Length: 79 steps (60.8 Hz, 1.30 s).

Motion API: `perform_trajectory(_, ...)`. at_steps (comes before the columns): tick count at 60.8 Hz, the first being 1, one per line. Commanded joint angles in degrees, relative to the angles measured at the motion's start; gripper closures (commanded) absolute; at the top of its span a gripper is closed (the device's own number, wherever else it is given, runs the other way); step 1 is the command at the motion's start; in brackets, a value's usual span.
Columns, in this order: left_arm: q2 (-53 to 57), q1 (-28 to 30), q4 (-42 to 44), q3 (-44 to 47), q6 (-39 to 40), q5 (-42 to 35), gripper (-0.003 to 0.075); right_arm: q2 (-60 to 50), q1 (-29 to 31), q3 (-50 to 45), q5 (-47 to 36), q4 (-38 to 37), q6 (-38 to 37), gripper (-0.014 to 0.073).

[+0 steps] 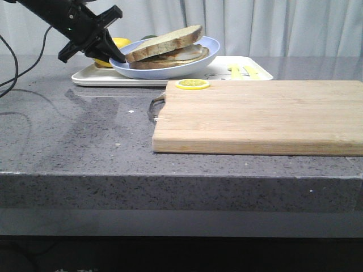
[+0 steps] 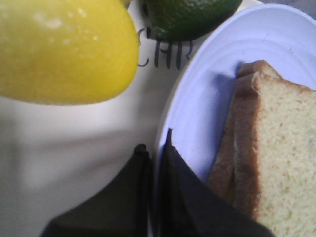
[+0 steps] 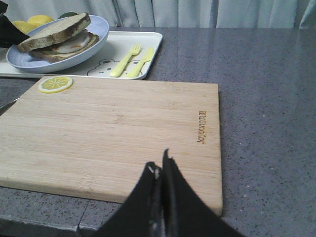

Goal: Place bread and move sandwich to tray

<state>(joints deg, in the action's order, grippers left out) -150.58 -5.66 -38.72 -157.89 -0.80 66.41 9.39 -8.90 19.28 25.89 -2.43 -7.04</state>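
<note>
The sandwich, with the bread as its top slice over a fried egg, lies on the light blue plate. The plate is over the left part of the white tray, slightly tilted; I cannot tell if it rests there. My left gripper is shut on the plate's left rim. In the left wrist view the fingertips pinch the plate rim, with the bread beside them. My right gripper is shut and empty above the near edge of the cutting board.
Two lemons and an avocado sit on the tray behind the plate. A yellow fork and knife lie on the tray's right part. A lemon slice lies on the board's far left corner.
</note>
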Motion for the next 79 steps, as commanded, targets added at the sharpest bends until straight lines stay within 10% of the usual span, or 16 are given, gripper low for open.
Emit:
perform_trajectory(1, 4.4, -0.6, -3.9, -2.1, -1.9, -3.0, 0.0703, 0.4, 0.2, 1.6, -4.0, -0.4, 0.0, 0.0652)
perform_trajectory(22, 4.4, -0.7, -3.9, -2.1, -2.6, -3.8, 0.0365, 0.4, 0.2, 1.6, -4.0, -0.4, 0.0, 0.0652)
perform_trajectory(36, 4.7, 0.8, -3.9, -6.2, -2.6, -1.0, 0.031, 0.4, 0.2, 1.6, -4.0, -0.4, 0.0, 0.0652)
perform_trajectory(46, 4.7, 2.2, -3.9, -12.1, -2.6, 4.4, 0.0409, 0.4, 0.2, 1.6, -4.0, -0.4, 0.0, 0.0652)
perform_trajectory(59, 4.7, 2.3, -5.7, -14.4, -2.5, 5.6, 0.0736, 0.4, 0.2, 1.6, -4.0, -0.4, 0.0, 0.0652)
perform_trajectory(79, 8.4, 2.6, -14.9, -14.4, -0.5, 5.6, 0.0741, 0.4, 0.2, 1.6, -3.5, -0.4, 0.0, 0.0652)
